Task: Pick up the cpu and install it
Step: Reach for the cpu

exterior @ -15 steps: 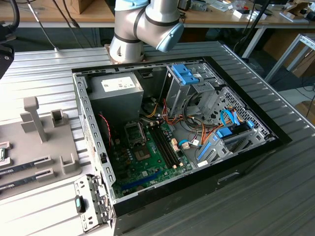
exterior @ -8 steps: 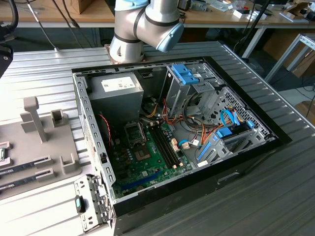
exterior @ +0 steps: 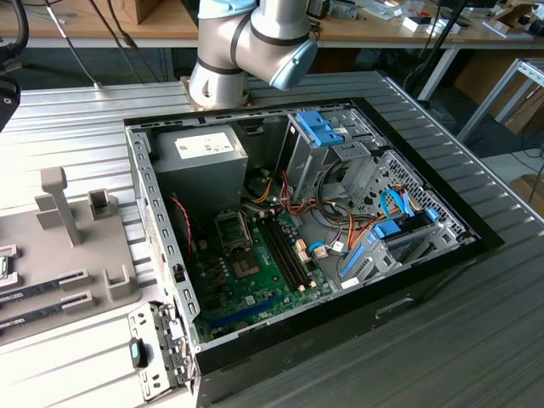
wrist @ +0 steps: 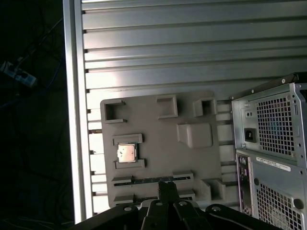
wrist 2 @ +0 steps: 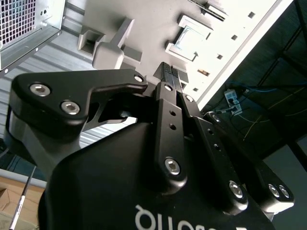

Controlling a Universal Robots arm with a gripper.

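The small, flat, square cpu (wrist: 127, 153), with its silver-grey metal top and thin green rim, lies in a shallow square recess of the pale grey moulded fixture tray (wrist: 158, 143). The tray rests on the ribbed aluminium table (wrist: 168, 48), just beside the perforated silver rear panel of the computer case (wrist: 268, 124).

In the first wrist view the arm's black fingers (wrist: 163, 189) hang above the tray, near the cpu but apart from it, over a long narrow slot to one side of its recess. In both wrist views the two tips lie pressed together with no real gap, and they grip nothing.

In the exterior view the case lies open on the table with its green motherboard (exterior: 255, 285) exposed, and the silver-and-blue jointed arm (exterior: 255, 42) stands at its far end.

The chip should be very light and quite stiff, but thin and probably delicate underneath. The smooth metal top offers little grip. Raised lips guard two opposite sides of the recess and the other two look open, so the best hold is likely a gentle pinch on the two free edges of the rim, kept level.
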